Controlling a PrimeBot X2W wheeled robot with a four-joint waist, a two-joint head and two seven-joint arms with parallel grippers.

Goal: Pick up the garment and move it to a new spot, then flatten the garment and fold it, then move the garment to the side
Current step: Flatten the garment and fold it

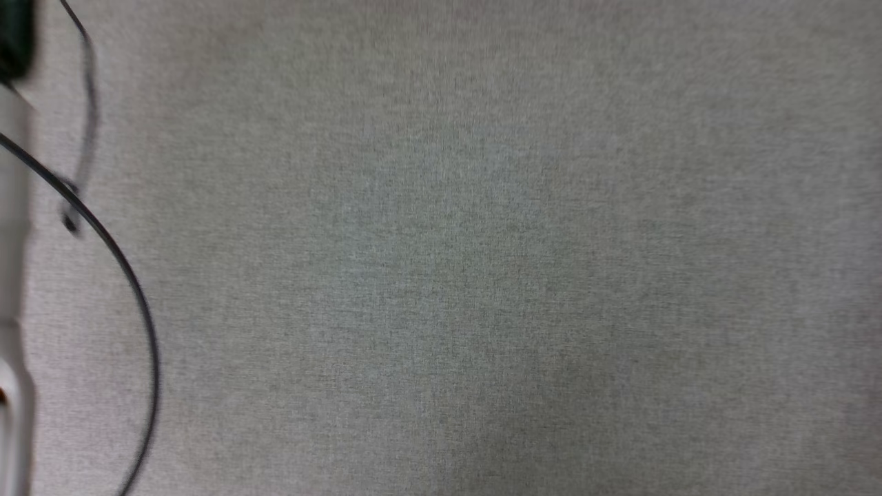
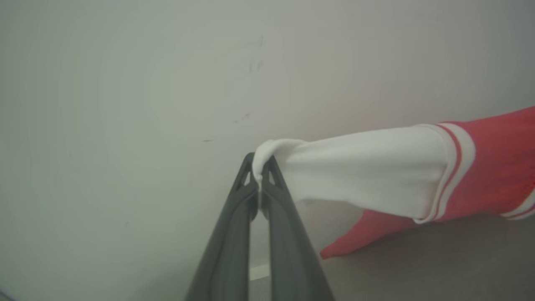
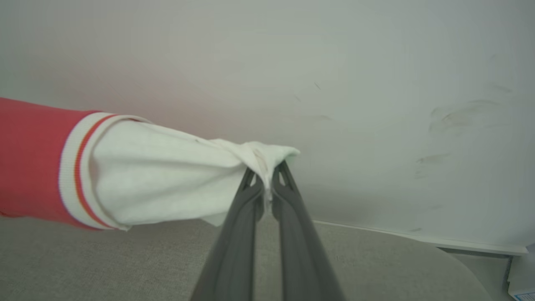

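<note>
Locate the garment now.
In both wrist views the garment hangs before a pale wall, one white sleeve pinched in the left pincer, the other in the right pincer.

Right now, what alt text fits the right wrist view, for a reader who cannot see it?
The right gripper is shut on the garment, pinching the end of its white sleeve, which stretches to the view's left, where striped trim meets red cloth. Grey surface below, scuffed wall behind.

Red, white-sleeved garment (image 2: 376, 171) stretched taut, seemingly lifted.
</note>
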